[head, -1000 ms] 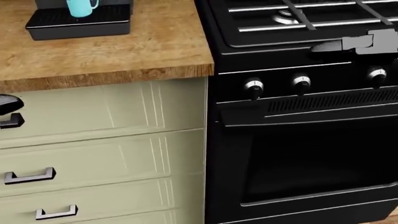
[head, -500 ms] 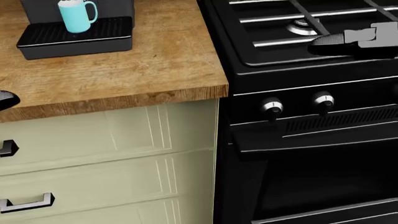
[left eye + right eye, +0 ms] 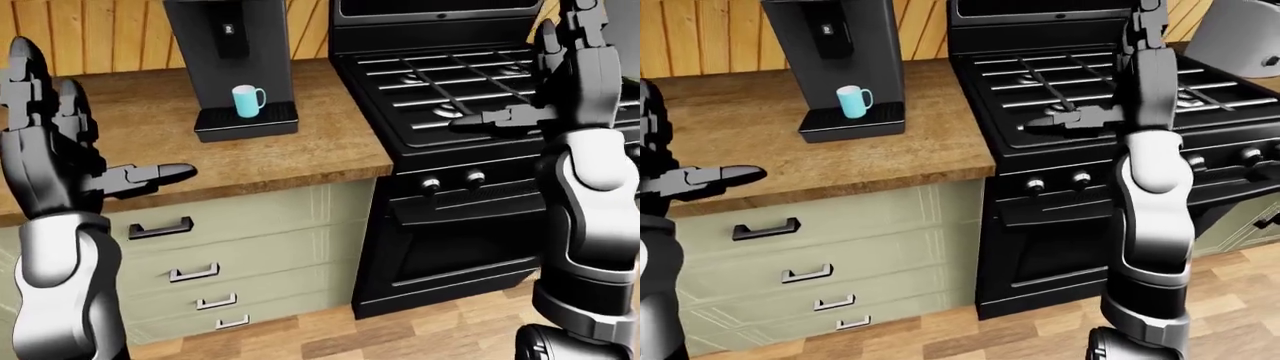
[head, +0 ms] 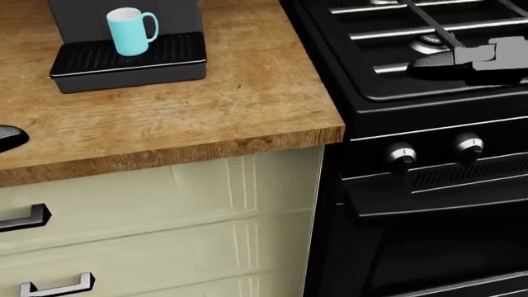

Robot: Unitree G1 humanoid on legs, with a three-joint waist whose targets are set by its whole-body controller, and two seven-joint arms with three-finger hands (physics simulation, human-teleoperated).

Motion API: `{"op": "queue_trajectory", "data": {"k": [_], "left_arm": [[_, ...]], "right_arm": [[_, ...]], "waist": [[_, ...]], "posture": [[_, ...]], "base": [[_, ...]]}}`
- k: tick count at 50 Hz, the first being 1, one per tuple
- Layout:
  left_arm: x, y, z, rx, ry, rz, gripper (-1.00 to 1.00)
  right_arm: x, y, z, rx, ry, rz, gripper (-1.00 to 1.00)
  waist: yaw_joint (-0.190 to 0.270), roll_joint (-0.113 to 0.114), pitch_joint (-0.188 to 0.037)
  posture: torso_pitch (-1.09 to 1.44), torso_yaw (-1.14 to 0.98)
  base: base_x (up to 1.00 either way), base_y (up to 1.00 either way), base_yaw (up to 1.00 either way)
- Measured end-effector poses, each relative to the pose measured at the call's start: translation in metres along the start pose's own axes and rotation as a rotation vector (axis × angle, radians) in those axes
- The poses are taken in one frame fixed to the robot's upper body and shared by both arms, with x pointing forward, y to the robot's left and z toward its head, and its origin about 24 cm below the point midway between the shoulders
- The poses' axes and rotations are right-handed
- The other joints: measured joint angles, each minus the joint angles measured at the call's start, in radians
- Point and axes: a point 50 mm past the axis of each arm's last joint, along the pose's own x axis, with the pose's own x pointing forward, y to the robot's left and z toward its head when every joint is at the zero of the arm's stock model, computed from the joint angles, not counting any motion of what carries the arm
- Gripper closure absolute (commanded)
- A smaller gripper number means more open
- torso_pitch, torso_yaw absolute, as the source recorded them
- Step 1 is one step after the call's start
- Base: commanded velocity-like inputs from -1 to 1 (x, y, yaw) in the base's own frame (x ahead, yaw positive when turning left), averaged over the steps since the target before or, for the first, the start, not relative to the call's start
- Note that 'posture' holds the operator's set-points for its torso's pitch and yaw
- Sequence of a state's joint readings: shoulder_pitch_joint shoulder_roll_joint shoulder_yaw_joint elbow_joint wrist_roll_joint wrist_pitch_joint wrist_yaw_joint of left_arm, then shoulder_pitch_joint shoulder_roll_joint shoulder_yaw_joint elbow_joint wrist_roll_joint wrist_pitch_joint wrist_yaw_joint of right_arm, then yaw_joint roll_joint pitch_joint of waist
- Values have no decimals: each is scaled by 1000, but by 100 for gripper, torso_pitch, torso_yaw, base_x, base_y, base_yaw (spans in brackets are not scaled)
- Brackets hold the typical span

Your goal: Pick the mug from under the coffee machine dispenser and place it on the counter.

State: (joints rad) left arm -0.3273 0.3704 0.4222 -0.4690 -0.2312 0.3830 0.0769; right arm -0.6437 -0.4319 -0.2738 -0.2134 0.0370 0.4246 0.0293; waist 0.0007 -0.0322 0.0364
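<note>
A light blue mug [image 4: 130,31] stands upright on the drip tray [image 4: 124,65] of a black coffee machine [image 3: 230,45], under its dispenser, on a wooden counter [image 4: 206,111]. My left hand [image 3: 90,142] is open and empty, fingers up and thumb out, held over the counter's near edge well to the left of the mug. My right hand [image 3: 530,82] is open and empty, raised over the black stove, far to the right of the mug. In the head view only the thumb tips show, the left thumb [image 4: 8,137] and the right thumb [image 4: 462,62].
A black gas stove [image 3: 470,82] with grates, knobs [image 4: 403,154] and an oven door adjoins the counter's right end. Pale green drawers [image 3: 250,240] with dark handles are under the counter. A wood-panelled wall stands behind, with wooden floor below. A grey rounded object [image 3: 1240,30] is at the top right.
The camera has moved: in the head view the counter, mug and stove slid down and to the right, and more of the mug and tray shows. Both hands hold their pose.
</note>
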Motion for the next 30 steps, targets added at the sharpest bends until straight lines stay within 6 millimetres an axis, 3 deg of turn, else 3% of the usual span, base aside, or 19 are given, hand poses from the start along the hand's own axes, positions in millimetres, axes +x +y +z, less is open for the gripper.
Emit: {"op": "queue_trajectory", "data": {"k": [1,4,6,10,13,17,22,26,28,30], "left_arm": [[0,0,1,0,-5,0,-100],[-1,-5,-2,-13,8,-18,-100],[-1,-6,-5,-14,26,-29,-100],[1,-4,2,-11,-5,-19,-100],[1,-4,6,-11,-28,-19,-100],[0,2,0,-2,5,9,-100],[1,0,-1,-2,10,2,-100],[0,1,0,-1,2,4,-100],[1,1,2,1,-6,4,-100],[0,-3,1,-10,-6,-7,-100]], "right_arm": [[0,0,1,-2,-6,0,-100],[-1,-3,-4,-7,14,-10,-100],[-2,-4,-10,-7,45,-15,-100],[0,-4,-2,-9,19,-16,-100],[1,-4,2,-9,0,-15,-100],[0,6,-4,3,22,28,-100],[0,2,-6,1,34,18,-100],[0,1,1,-3,-5,10,-100],[0,1,2,-3,-11,12,-100],[-1,-2,-1,-8,-2,2,-100]], "waist": [[-1,-19,-3],[-16,-6,14],[-15,-5,9],[-12,48,14],[-14,109,4],[5,97,7],[5,59,10],[13,14,11],[16,-21,6],[0,-10,11]], "posture": [[0,0],[0,0],[0,0],[0,0],[0,0],[0,0],[0,0],[0,0],[0,0],[0,0]], "base": [[4,18,0],[5,16,0],[7,13,0],[8,11,0],[7,11,0],[8,10,0],[14,0,0],[17,0,0],[18,0,0],[18,0,0]]}}
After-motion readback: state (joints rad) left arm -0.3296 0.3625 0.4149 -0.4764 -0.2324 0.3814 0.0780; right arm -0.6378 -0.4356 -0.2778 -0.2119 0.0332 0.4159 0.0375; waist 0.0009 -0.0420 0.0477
